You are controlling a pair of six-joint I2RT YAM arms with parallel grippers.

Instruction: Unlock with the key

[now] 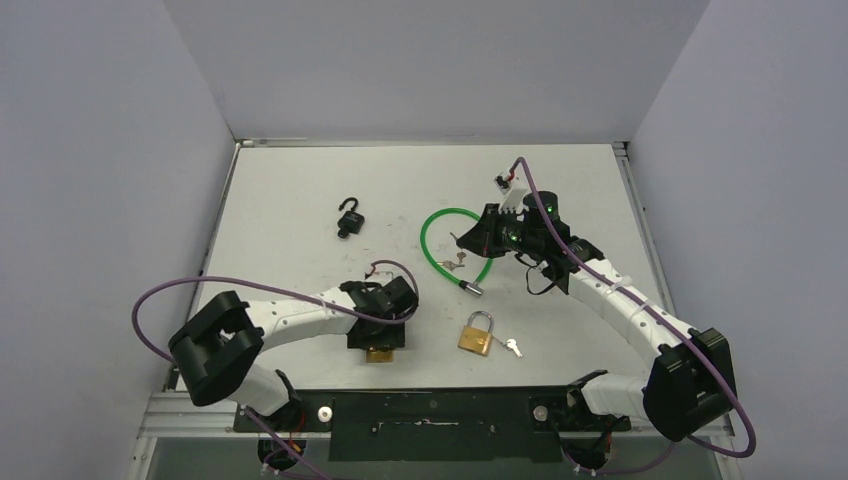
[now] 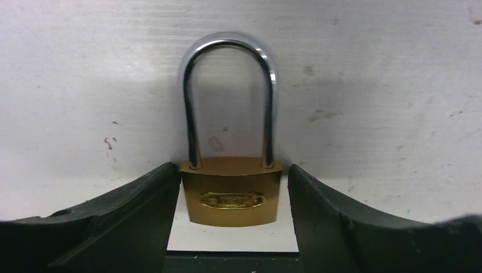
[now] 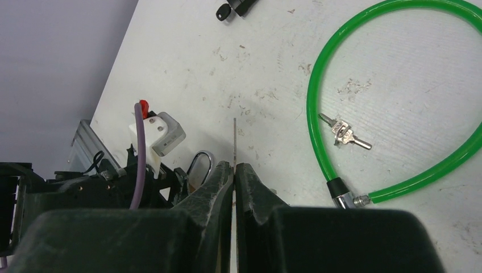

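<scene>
table (image 1: 300, 180): padlock (image 2: 231, 213) sat near its front edge.
left pincer (image 2: 233, 176): spread, straddling the padlock body; one finger (image 2: 142, 210) touched its side, the other stood slightly apart.
right pincer (image 3: 234, 170): pressed together on key (image 3: 235, 139), near green cable (image 3: 318, 114).
key: blade stuck out past the fingertips, edge-on.

Your left arm (image 1: 290, 318), at the lower left of the top view, and right arm (image 1: 620, 300), at the lower right, are white links between bulky black joint housings. Each trails a purple cable (image 1: 200, 282). The left hand (image 2: 233, 193) and right hand (image 3: 233, 170) have thick matte-black wedge fingers (image 2: 131, 222), and the right wrist has green lights (image 1: 549, 209) and a white block (image 1: 507, 183) tipped red.
</scene>
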